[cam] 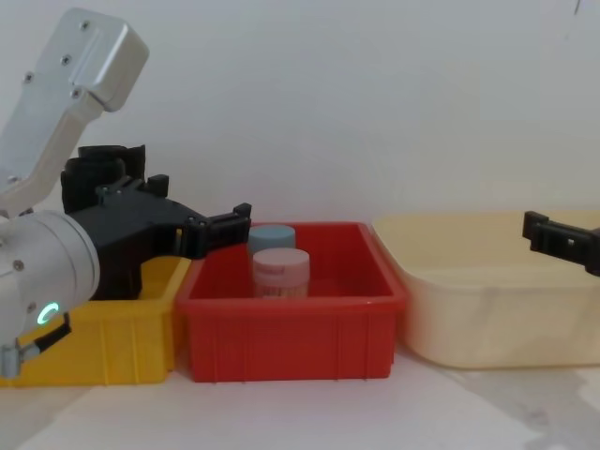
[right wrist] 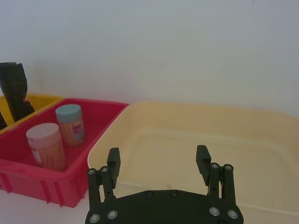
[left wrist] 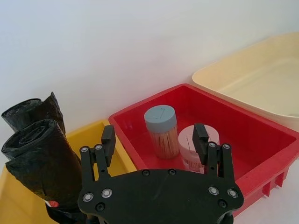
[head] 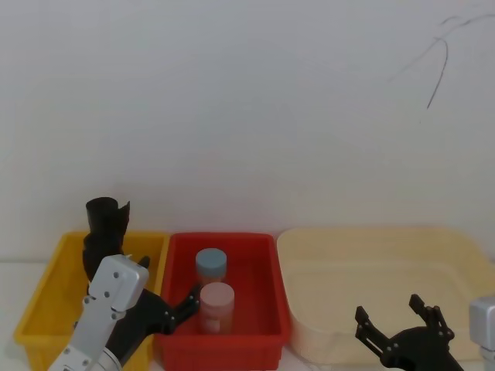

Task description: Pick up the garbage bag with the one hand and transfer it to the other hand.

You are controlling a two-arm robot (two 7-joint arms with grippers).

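— What do we have to work on here?
— A pale tabletop [cam: 300, 417] set against a plain white wall [head: 232, 93]. The wall has a thin dark scrawl [head: 441, 66] high on the right. Three containers stand in a row along the wall: a yellow bin [cam: 112, 347], a red bin [cam: 291, 337] and a cream tub [cam: 487, 319].
— Where do we find the garbage bag?
— The garbage bag [left wrist: 39, 163] stands upright in the yellow bin, just beside a taller black roll [left wrist: 35, 109] with a ragged top.
— And our grippers?
— The left gripper [left wrist: 154, 140], on the arm with the green light ring [cam: 47, 312], hangs where the yellow and red bins meet. Its fingers are spread and empty, near the bag but apart from it. The right gripper [right wrist: 158, 158] hovers at the near rim of the cream tub, also spread wide and holding nothing.
— Anything in the red bin?
— Two toothpick jars, one blue-lidded [left wrist: 160, 130] and one pink-lidded [left wrist: 196, 144], side by side.
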